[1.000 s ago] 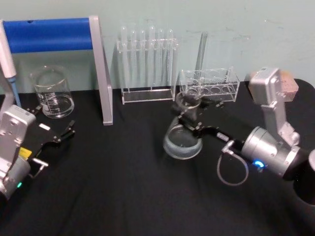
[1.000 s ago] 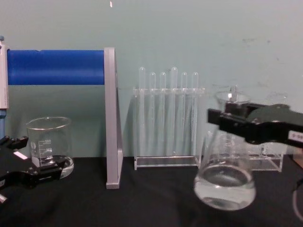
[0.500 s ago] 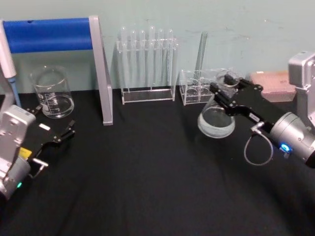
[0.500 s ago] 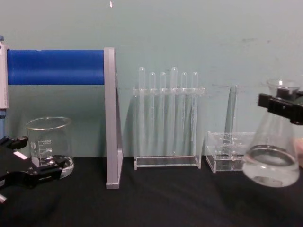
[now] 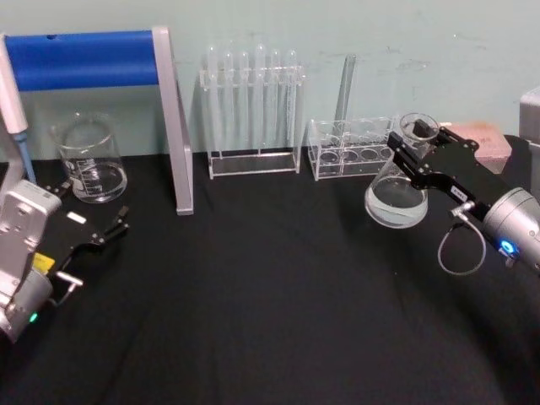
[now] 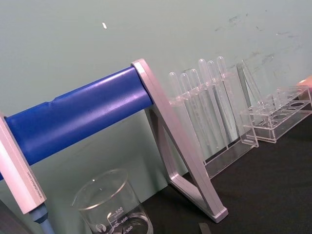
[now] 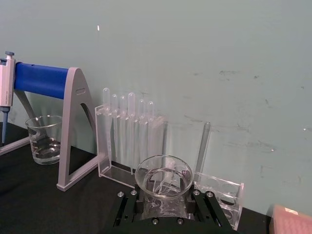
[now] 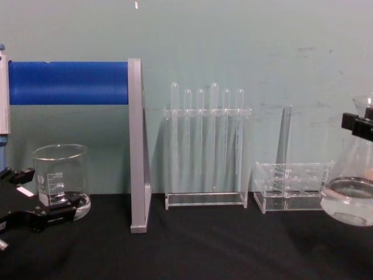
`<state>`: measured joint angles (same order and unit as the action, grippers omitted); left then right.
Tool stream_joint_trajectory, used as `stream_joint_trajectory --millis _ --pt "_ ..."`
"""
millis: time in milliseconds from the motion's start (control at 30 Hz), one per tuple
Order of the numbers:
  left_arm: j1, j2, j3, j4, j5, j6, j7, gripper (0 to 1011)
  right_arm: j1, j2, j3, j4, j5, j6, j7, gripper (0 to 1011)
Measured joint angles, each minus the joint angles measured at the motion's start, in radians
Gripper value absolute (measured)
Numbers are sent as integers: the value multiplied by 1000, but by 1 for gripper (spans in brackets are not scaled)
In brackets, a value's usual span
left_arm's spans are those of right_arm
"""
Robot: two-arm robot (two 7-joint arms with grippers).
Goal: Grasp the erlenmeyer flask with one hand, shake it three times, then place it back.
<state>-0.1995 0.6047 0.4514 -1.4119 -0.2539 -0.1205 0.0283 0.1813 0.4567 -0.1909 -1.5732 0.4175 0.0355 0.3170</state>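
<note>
Above the black table (image 5: 253, 295), the right gripper (image 5: 415, 148) clamps the fragile, slippery flask (image 5: 396, 201) at its neck; the left gripper (image 5: 91, 208) sits open near the beaker (image 5: 89, 160).

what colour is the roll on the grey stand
The roll is bright blue, clearest in the chest view.

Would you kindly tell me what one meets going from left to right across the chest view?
Beaker, grey stand leg, tall tube rack, low rack, flask held by the right tool. The left tool overlaps the beaker.
</note>
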Motion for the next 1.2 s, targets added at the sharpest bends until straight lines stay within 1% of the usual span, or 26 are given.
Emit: stream_joint_trajectory --millis 233,400,633,967,1200 --pt "0 0 0 0 0 0 0 1001 -2 -10 1 -3 -4 3 12 449" --pt "0 0 0 0 0 0 0 1001 -6 -17 -8 -13 -4 3 28 449" --pt "0 0 0 0 0 0 0 1001 -7 -25 -39 -33 2 5 57 449" --pt "0 0 0 0 0 0 0 1001 -6 -29 -99 -49 12 8 91 449" --pt "0 0 0 0 0 0 0 1001 -3 -27 -119 -51 19 9 97 449"
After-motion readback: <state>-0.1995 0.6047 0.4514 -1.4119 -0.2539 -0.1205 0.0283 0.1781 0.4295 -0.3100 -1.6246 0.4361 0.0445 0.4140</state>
